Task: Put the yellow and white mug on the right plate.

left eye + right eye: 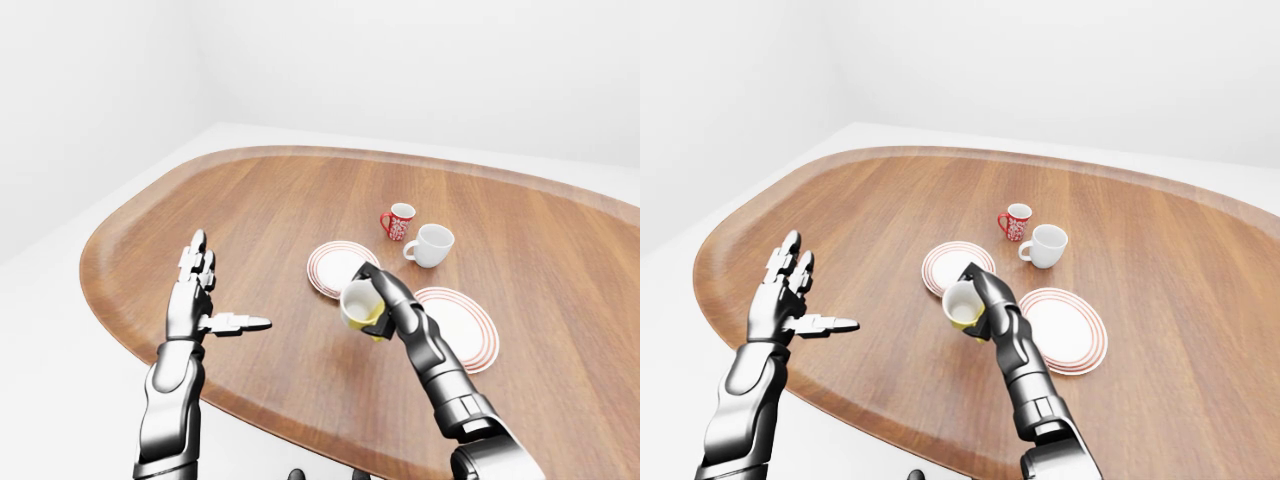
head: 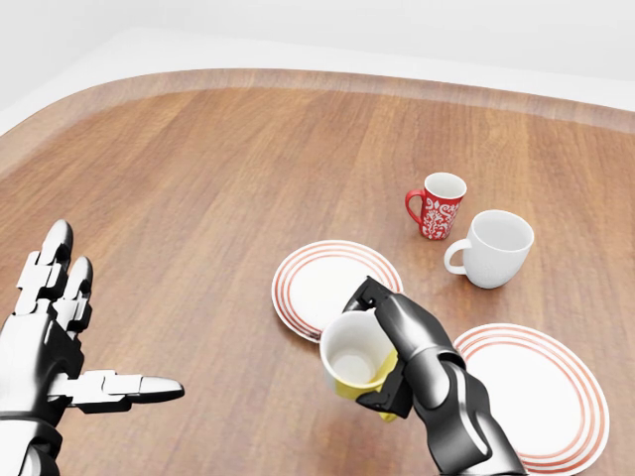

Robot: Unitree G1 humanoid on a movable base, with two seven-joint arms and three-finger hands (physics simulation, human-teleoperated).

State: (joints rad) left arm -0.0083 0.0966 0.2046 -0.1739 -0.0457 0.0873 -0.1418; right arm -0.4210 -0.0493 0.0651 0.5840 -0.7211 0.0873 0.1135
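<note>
Here, mid-carry: right hand (image 2: 397,347) w/ fingers (image 2: 372,294) closed round the yellow and white mug (image 2: 357,359), which is held clear of the worktop (image 2: 218,169), mouth tilted toward the camera, between the left plate (image 2: 298,283) and the right plate (image 2: 556,397) in the head view. Step in hand, by judgement: transport to the right plate, approx. halfway. To do it well: carry the mug further to the view's right until it sits over the plate's white centre, not over the red-ringed rim; bring it upright before lowering, since a tilted base would land on one edge and could tip; lower until the base is flat on the plate, and only then spread the fingers. Keep the path low in the view, away from the white mug (image 2: 494,248) and red patterned mug (image 2: 437,206), which stand close together above the right plate. Left hand (image 2: 50,337) plays no part: fingers open and spread, hovering over the worktop's left side, well apart from all crockery. Surface: oval wooden worktop w/ a raised rim, grain running lengthwise. Room: plain white walls and pale floor, no other furniture in view.
</note>
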